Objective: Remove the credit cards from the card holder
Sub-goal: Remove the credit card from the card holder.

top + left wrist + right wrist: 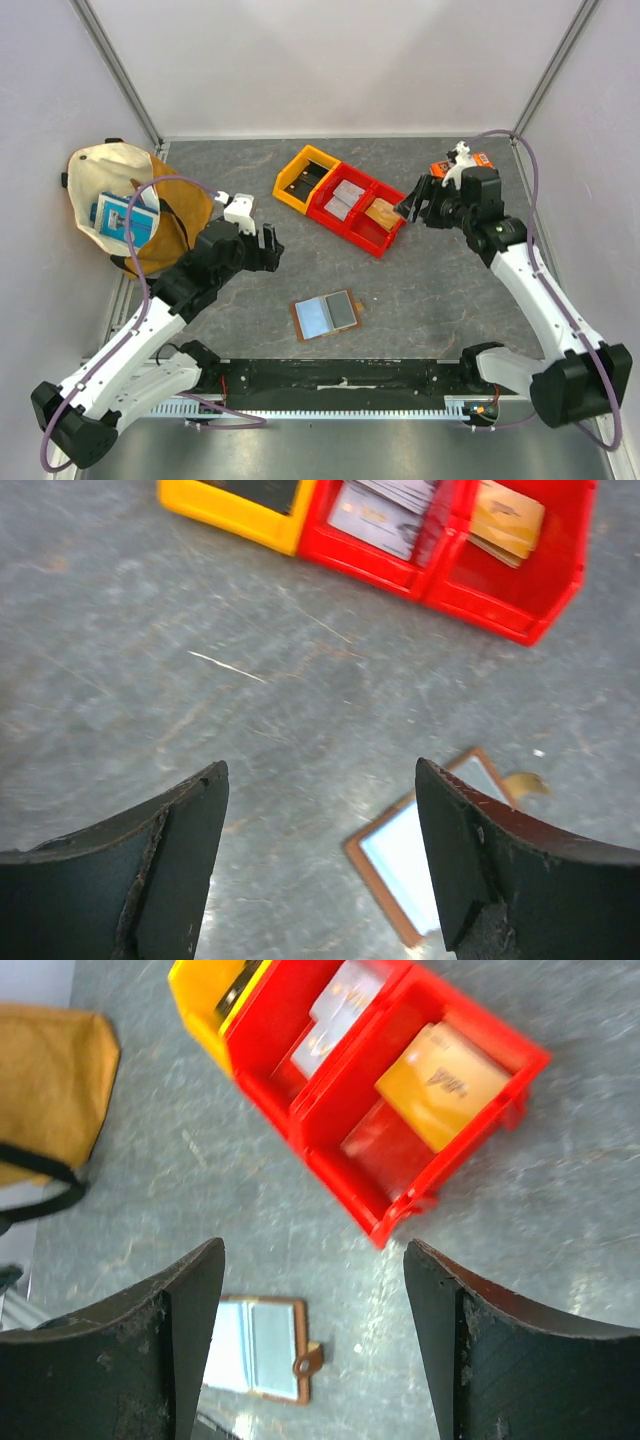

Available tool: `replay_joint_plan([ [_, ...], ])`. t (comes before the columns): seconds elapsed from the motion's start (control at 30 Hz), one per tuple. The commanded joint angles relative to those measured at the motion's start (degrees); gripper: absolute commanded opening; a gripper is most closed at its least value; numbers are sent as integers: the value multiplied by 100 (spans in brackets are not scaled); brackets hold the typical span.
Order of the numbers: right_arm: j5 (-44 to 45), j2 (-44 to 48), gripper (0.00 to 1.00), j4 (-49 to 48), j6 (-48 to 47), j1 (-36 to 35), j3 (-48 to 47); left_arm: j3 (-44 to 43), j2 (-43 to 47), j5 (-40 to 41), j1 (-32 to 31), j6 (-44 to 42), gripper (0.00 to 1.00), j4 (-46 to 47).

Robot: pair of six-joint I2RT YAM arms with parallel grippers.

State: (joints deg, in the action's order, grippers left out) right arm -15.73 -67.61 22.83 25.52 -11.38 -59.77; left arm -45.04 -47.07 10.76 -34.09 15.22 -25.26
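Note:
The card holder (326, 315) lies open on the table between the arms, brown-edged, with one pale blue and one grey half inside. It also shows in the right wrist view as the card holder (260, 1348), closure tab to the right. Grey-white credit cards (345, 197) lie in one red bin compartment and an orange-gold card (382, 213) in the other. My right gripper (412, 205) hovers open beside that orange-gold card (440, 1080), holding nothing. My left gripper (270, 245) is open and empty, up and left of the holder (400, 855).
The red bin (345, 228) joins a yellow bin (300, 180) at the back centre. A cream and tan bag (110, 165) with a blue packet (125, 215) inside lies at the left wall. An orange object (478, 158) sits behind the right arm.

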Motion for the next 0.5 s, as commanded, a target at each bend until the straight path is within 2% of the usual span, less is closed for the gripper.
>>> replay_joint_plan([
  [0.0, -80, 599, 79, -191, -91, -487, 483, -24, -22, -900, -63, 1227, 81, 29],
  [0.17, 43, 995, 79, -462, 181, -1234, 1062, 407, -30, -875, -677, 2001, 81, 275],
  [0.33, 96, 1145, 79, -955, 454, -1788, 1730, 908, -162, -357, -1441, 2642, 79, 539],
  [0.47, 140, 1049, 76, -1298, 621, -2175, 2074, 1181, -451, -127, -1785, 2951, 76, 829],
])
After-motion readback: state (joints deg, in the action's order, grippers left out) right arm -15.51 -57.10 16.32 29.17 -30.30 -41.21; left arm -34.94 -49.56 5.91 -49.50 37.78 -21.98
